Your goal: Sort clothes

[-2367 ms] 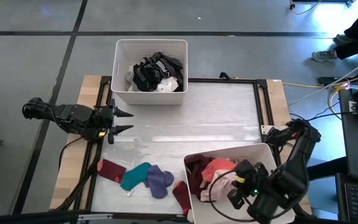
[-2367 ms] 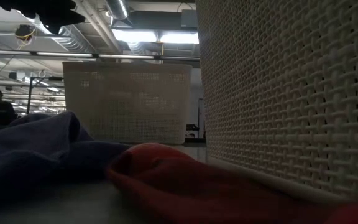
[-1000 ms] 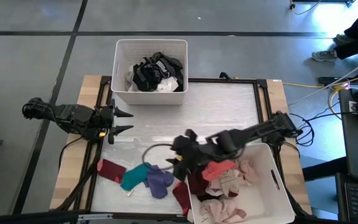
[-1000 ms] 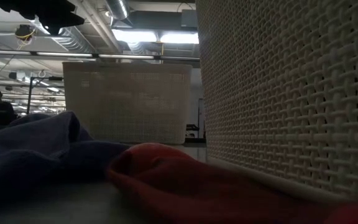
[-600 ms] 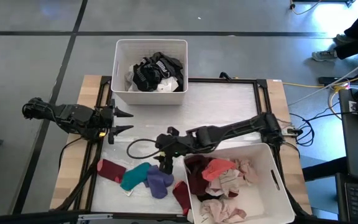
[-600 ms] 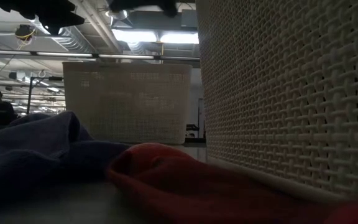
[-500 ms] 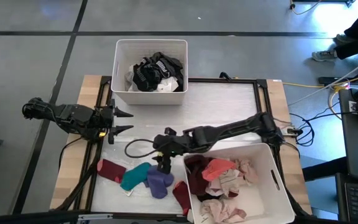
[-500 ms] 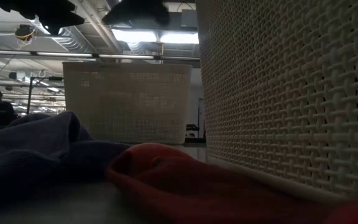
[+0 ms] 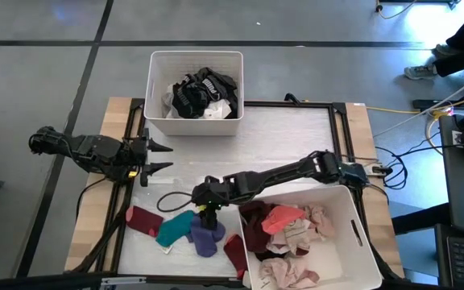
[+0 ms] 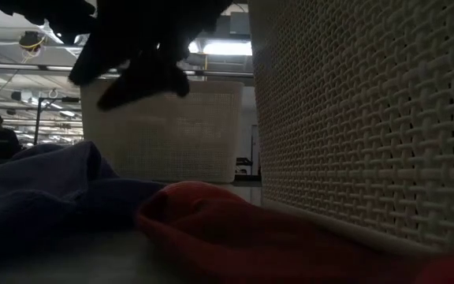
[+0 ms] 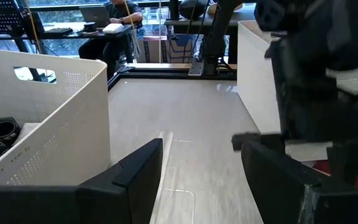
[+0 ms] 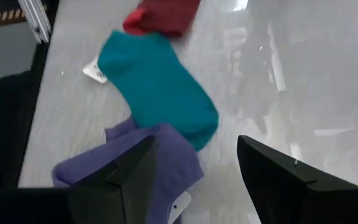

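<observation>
The far bin (image 9: 196, 60) holds black and white clothes (image 9: 202, 93), the near bin (image 9: 353, 242) pink and maroon ones (image 9: 284, 229); both grippers' jaws gape empty, the right gripper (image 9: 208, 211) above a purple sock (image 9: 208, 236), the left gripper (image 9: 158, 158) at the tabletop's (image 9: 280, 145) edge.

Little legible text anywhere; white tag (image 12: 94, 71) on teal sock (image 12: 157, 96) seemingly blank.

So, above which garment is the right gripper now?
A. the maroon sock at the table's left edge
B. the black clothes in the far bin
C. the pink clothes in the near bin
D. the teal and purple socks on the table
D: the right gripper, fingers open, hangs over the teal sock and the purple sock lying on the table.
</observation>
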You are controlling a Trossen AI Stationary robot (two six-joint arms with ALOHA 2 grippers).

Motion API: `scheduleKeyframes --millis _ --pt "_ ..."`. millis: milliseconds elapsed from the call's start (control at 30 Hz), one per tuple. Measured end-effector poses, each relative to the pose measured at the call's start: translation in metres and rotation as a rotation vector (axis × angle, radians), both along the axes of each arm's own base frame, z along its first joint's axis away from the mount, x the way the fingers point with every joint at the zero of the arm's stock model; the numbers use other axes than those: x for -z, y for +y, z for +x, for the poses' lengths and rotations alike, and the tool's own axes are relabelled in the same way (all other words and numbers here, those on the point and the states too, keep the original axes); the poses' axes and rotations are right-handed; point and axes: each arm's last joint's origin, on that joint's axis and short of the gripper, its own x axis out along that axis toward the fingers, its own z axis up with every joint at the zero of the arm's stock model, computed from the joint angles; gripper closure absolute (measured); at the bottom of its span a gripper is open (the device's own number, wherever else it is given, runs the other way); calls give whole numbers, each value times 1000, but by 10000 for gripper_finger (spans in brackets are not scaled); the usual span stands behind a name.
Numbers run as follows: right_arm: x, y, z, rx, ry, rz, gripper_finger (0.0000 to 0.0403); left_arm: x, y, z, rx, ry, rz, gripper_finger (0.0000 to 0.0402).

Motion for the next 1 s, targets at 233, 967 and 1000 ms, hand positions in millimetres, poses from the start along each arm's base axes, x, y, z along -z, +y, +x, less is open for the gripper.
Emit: scheduleKeyframes --millis 233,967,1000 --pt "32 4 10 -55 18 19 178 0 0 0 0 0 0 192" --pt "48 15 11 -170 24 -25 235 0 0 0 0 2 1 192" --pt "48 15 11 -170 25 -25 243 0 0 0 0 1 1 192"
